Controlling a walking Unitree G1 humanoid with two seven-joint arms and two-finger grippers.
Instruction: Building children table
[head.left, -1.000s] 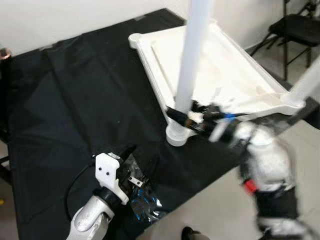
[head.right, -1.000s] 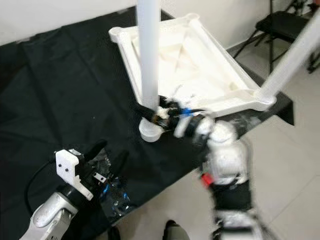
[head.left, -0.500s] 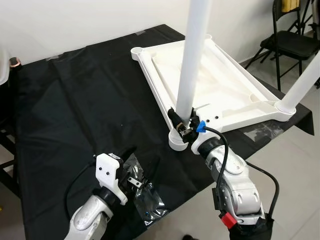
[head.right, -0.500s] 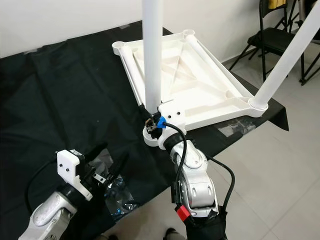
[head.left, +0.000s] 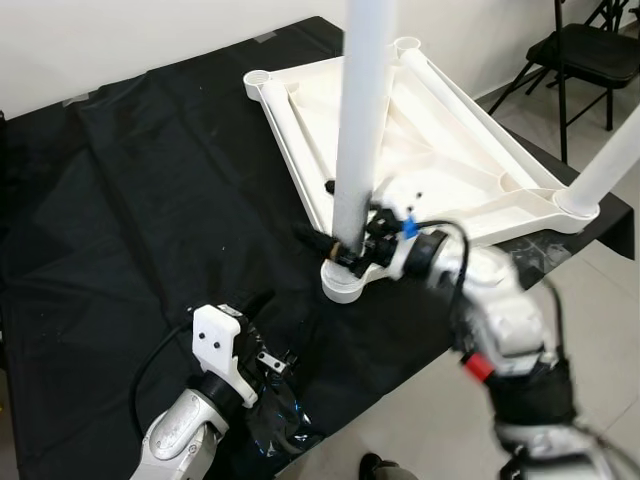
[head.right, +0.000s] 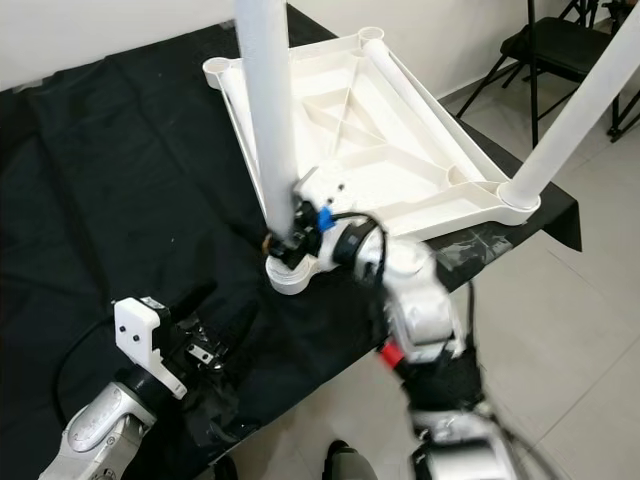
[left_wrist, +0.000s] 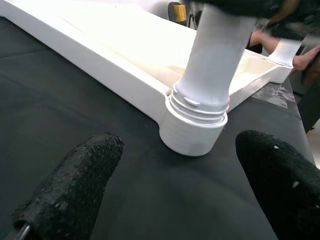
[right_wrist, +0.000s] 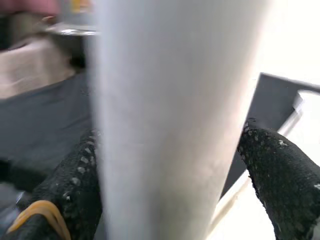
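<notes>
Two white legs stand up from an upturned white table top that lies on a black cloth spread over the work surface. The cloth is creased and covers the surface from the near edge to the pale wall at the far side. A pale tiled floor lies to the right, where a black folding chair stands at the far right. The table top shows its ribbed underside and has round sockets at its corners; the two far sockets are empty. The near-left leg rises upright from the near-left corner socket. The second leg rises tilted from the near-right corner.

The right arm reaches forward and leftward across the near edge of the cloth, elbow bent. The right gripper sits low on the near-left leg, just above the socket. In the right wrist view its black fingers stand either side of the leg; whether the jaws press on it cannot be told.

The left arm is raised at the near left, its white wrist block uppermost. The left gripper hovers over the cloth with its jaws spread wide and holding nothing. In the left wrist view its fingertips frame the socket. A crumpled clear plastic bag lies on the cloth beneath this gripper.
</notes>
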